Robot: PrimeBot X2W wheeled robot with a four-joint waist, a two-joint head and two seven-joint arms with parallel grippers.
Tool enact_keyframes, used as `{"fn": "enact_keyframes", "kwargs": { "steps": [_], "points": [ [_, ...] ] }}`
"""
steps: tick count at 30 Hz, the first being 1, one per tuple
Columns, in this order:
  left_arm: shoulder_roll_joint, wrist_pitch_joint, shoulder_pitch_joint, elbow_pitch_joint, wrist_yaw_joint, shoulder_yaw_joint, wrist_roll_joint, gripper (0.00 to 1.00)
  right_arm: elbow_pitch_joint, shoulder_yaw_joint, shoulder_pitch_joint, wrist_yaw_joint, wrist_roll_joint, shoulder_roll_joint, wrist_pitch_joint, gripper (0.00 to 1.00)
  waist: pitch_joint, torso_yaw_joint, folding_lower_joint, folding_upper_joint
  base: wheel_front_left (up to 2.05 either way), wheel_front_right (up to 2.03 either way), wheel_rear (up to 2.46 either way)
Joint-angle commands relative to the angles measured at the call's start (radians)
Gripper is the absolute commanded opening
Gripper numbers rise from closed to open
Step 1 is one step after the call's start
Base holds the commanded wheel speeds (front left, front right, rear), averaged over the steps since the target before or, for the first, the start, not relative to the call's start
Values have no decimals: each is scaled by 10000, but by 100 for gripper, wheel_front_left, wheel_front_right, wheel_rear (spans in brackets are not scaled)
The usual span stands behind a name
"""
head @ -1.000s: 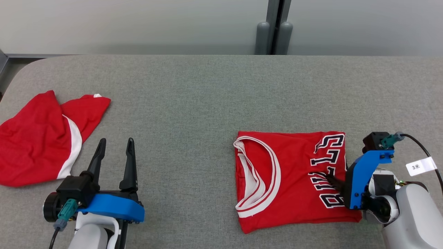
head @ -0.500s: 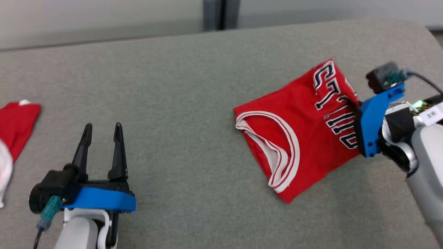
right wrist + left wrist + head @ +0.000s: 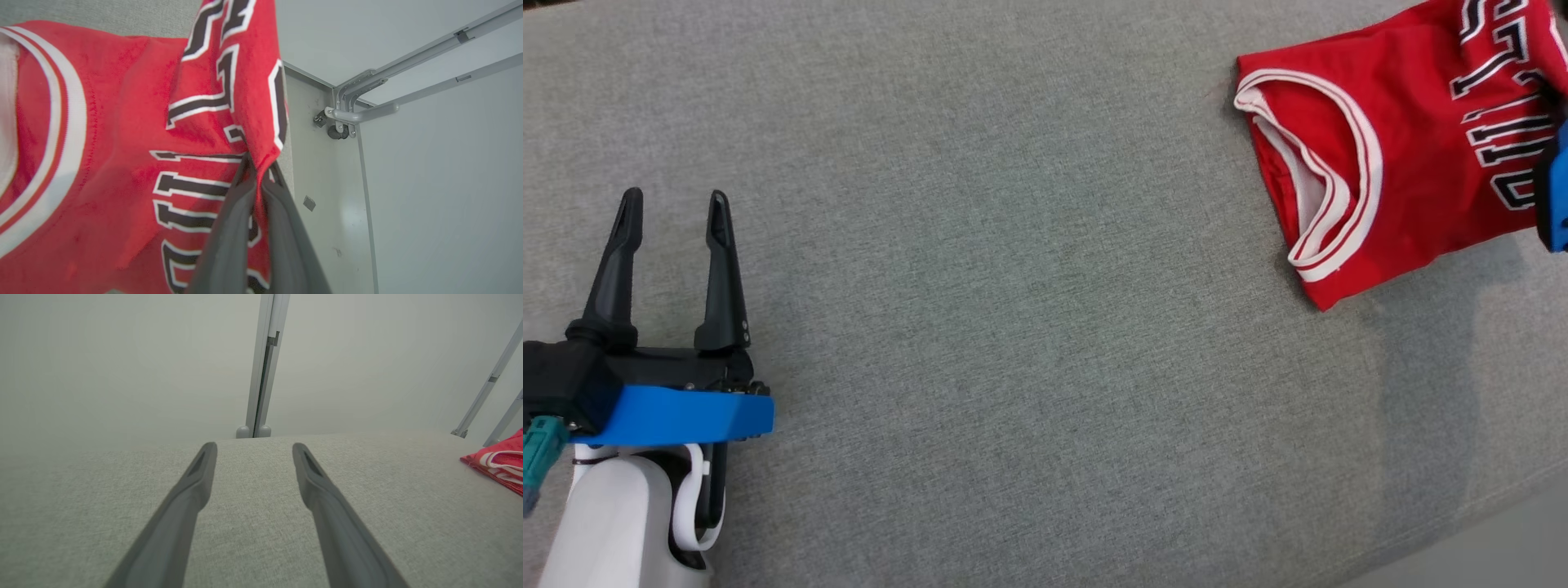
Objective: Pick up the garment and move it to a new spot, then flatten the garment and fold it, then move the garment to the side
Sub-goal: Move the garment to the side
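The folded red jersey (image 3: 1388, 147) lies on the grey table (image 3: 1013, 327) near its right edge, its white-trimmed neck opening turned toward the table's middle and its black-and-white lettering toward the right edge. In the right wrist view the right gripper (image 3: 256, 167) is closed, both dark fingers pinching the cloth (image 3: 122, 143) in the lettered part, where the fabric rises into a ridge. In the head view its blue mount (image 3: 1556, 196) sits at the jersey's right side. The left gripper (image 3: 674, 200) hangs over bare table toward the left, well apart from the jersey, fingers (image 3: 192, 490) spread wide and holding nothing; a red corner (image 3: 500, 465) shows far to its right.
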Motion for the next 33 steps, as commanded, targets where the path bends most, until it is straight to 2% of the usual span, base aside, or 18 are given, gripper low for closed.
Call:
{"fn": "enact_keyframes", "kwargs": {
  "steps": [1,8,9,10,11,15,17,20,23,27,33],
  "points": [
    [133,178,-132,-267,58,50,103,100,313,-312,-296,-6,-244,9,-328,0,182,-79,-2,-1,0,0,0],
    [406,621,153,-901,212,63,180,100,1209,-1232,-665,-6,-1079,365,-1369,2,467,-98,-2,-1,0,0,0],
    [412,674,175,-946,221,31,185,100,1339,-1376,-697,-6,-1194,405,-1476,86,473,-54,-2,-1,0,0,0],
    [412,674,175,-946,221,31,185,100,1339,-1376,-697,-6,-1194,405,-1476,86,473,-54,-2,-1,0,0,0],
    [419,695,181,-978,235,17,193,100,1430,-1542,-752,-7,-1310,472,-1604,100,469,-14,-2,-1,0,0,0],
    [338,692,331,-953,249,-66,120,100,1871,-2178,-667,-6,-1736,751,-1714,100,239,226,-2,-1,0,0,0],
    [237,585,405,-754,240,-196,74,100,2217,-2857,-336,-6,-2044,1029,-1405,100,-143,436,-2,-1,0,0,0],
    [102,465,516,-553,237,-291,-6,100,2336,-3260,-67,-4,-2125,1267,-1182,100,-513,604,-2,-1,0,0,0],
    [-142,230,713,-85,234,-412,-110,100,2073,-3486,401,-3,-2058,1618,-1437,100,-1195,880,-2,-1,0,0,0],
    [-482,-35,1033,702,195,-590,-283,100,1118,-3308,1567,-6,-1181,2152,-2380,100,-2170,1304,-2,-1,0,0,0],
    [-740,-314,1608,1710,261,-625,-271,100,-1070,-2982,3916,-3,105,2757,-3626,100,-3334,1811,-2,-1,0,0,0]
  ]
}}
